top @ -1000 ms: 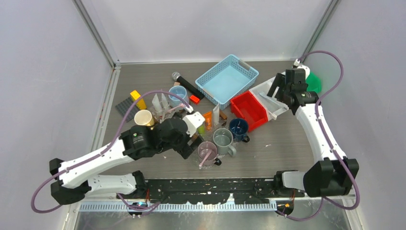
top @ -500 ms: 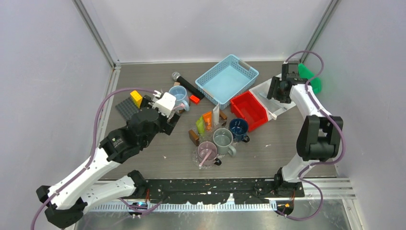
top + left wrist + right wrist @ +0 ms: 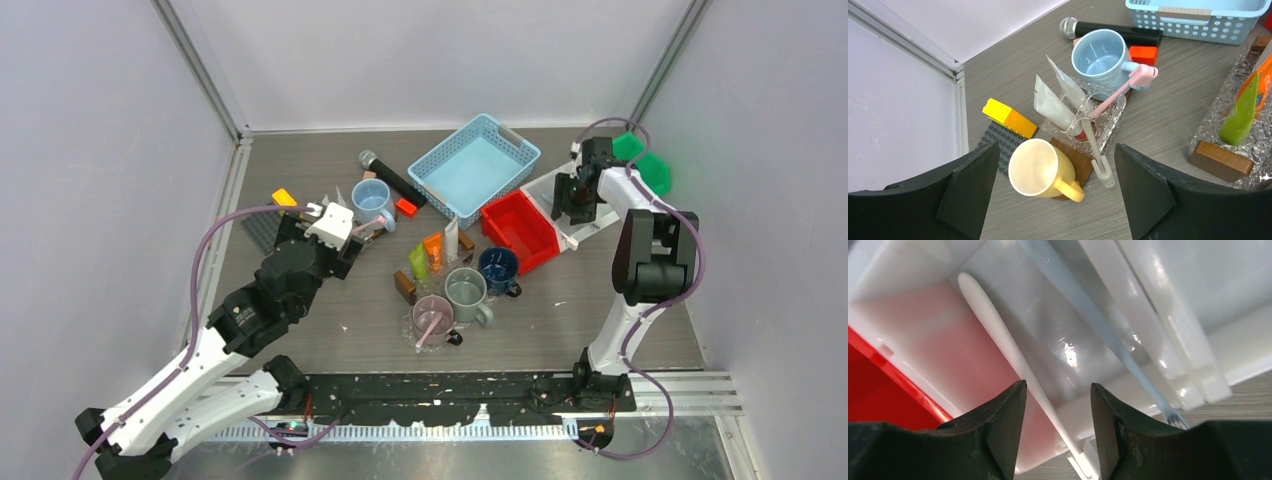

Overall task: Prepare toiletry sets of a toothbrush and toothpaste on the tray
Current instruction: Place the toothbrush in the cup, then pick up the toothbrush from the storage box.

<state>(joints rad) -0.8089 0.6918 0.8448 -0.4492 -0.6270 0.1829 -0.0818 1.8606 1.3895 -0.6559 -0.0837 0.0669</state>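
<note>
Overhead, the left pincer (image 3: 1055, 150) hangs above the left part of the tabletop (image 3: 1168, 150) with its jaws spread wide and nothing between them. Below it a clear crinkled tray (image 3: 1110, 117) carries two white toothpaste tubes (image 3: 1053, 105), standing side by side with their flat ends pointing up. A pink toothbrush (image 3: 1120, 90) slants across the tray, its head beside the handle of a blue mug (image 3: 1098, 55). A white toothbrush (image 3: 1093, 145) lies along the tray too, and its lower end juts off onto the tabletop just beside the handle of a yellow mug (image 3: 1035, 167). To the right, a green tube (image 3: 1240, 115) and an orange tube (image 3: 1260, 85) stand together on a foil tray (image 3: 1218, 110). A black microphone (image 3: 1113, 32) lies behind the blue mug, near a pale blue basket (image 3: 1193, 25).

Farther right, the right pincer (image 3: 1058, 387) is low over a white bin (image 3: 1043, 320), which stands against a red bin (image 3: 878, 390). Its jaws are partly apart and straddle a second white toothbrush (image 3: 998, 325) lying on the bin floor, with a gap showing on both sides of the handle. A blue toothbrush (image 3: 1093, 325) lies just beside it in the same bin, its bristle end reaching past the rim.
</note>
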